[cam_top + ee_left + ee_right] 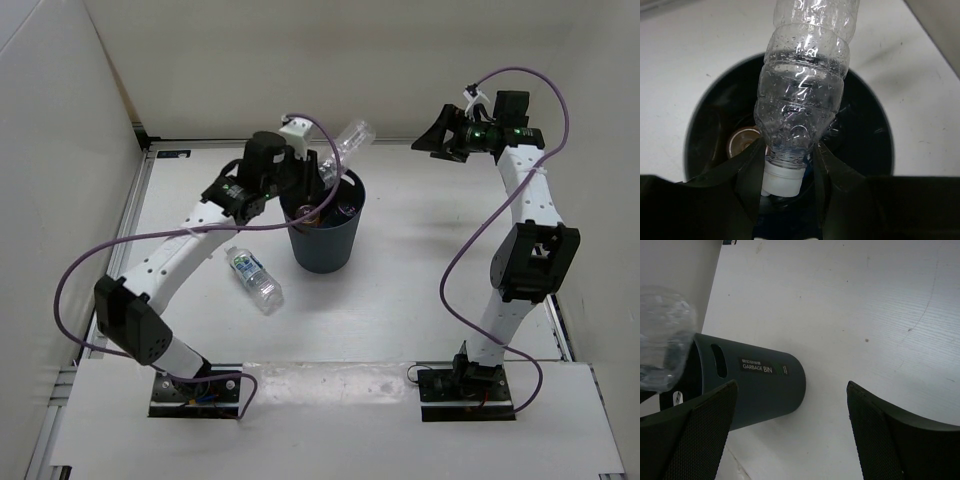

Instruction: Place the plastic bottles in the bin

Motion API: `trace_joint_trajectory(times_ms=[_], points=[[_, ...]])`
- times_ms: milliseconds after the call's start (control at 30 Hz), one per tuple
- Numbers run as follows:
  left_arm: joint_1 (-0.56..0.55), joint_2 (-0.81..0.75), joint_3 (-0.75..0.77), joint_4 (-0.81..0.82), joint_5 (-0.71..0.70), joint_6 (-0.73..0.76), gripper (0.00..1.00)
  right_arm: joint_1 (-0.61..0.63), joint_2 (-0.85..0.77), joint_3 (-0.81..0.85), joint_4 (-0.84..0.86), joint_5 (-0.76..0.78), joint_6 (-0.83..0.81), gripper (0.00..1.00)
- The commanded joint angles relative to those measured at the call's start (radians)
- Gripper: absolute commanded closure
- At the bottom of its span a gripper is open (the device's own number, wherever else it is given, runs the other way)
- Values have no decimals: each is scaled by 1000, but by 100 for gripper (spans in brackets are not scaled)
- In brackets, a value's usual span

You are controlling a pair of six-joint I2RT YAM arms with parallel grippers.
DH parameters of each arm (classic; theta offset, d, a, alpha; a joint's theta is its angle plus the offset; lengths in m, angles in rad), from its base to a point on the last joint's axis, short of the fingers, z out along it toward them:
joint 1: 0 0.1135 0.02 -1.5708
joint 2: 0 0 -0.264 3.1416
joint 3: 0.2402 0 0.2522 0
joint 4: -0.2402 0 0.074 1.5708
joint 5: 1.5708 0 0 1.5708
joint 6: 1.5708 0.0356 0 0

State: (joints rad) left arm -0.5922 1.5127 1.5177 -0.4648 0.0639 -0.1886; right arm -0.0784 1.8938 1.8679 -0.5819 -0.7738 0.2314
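Observation:
My left gripper (789, 152) is shut on the neck of the plain clear bottle (802, 90), cap down, right over the mouth of the dark blue-grey bin (875, 135). In the top view the bottle (348, 140) slants up and back from the left gripper (320, 172) above the bin (325, 245). A brownish-orange round end (743, 141) shows inside the bin. A clear bottle with a white-and-green label (253, 277) lies on the table left of the bin. My right gripper (432, 140) is open and empty, raised at the back right.
White walls close off the left, back and right of the white table (430, 260). The right wrist view shows the bin (760, 385) with its "GARBAGE BIN" label and the held bottle (662, 345) at the left edge. A purple cable (470, 250) loops beside the right arm.

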Motion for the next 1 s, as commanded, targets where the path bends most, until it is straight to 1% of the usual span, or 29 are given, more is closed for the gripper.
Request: trace_joint_trajectory(times_ms=[0,200,467,533,567,600,667,700,800,833,867,933,967], points=[[-15,-3,-46,135,36,-18,100,-20,-33,16,-48,-35,-44,10],[-23,41,-132,201,60,-8,100,-55,-36,45,-119,-25,-67,10],[-21,53,-244,212,79,5,100,-47,-35,71,-145,-24,-61,10],[-17,52,-276,213,82,2,99,-43,-36,71,-151,-22,-61,10],[-17,47,-289,210,82,0,97,-41,-38,73,-157,-22,-66,10],[-15,46,-297,210,83,-2,88,-38,-39,73,-159,-22,-67,10],[-14,38,-318,209,85,-2,75,-37,-39,74,-167,-22,-72,10],[-14,35,-323,209,80,0,64,-34,-35,74,-168,-22,-73,10],[-14,12,-317,199,39,5,45,-32,-35,73,-168,-22,-83,10],[-14,-6,-312,190,27,14,26,-26,-38,74,-171,-22,-83,10],[-15,-14,-306,190,-19,21,12,-26,-33,74,-168,-22,-83,10],[-15,-55,-263,169,-50,53,0,-17,-32,73,-168,-22,-87,10],[-15,-69,-246,163,-83,66,0,-12,-33,73,-168,-24,-86,10]])
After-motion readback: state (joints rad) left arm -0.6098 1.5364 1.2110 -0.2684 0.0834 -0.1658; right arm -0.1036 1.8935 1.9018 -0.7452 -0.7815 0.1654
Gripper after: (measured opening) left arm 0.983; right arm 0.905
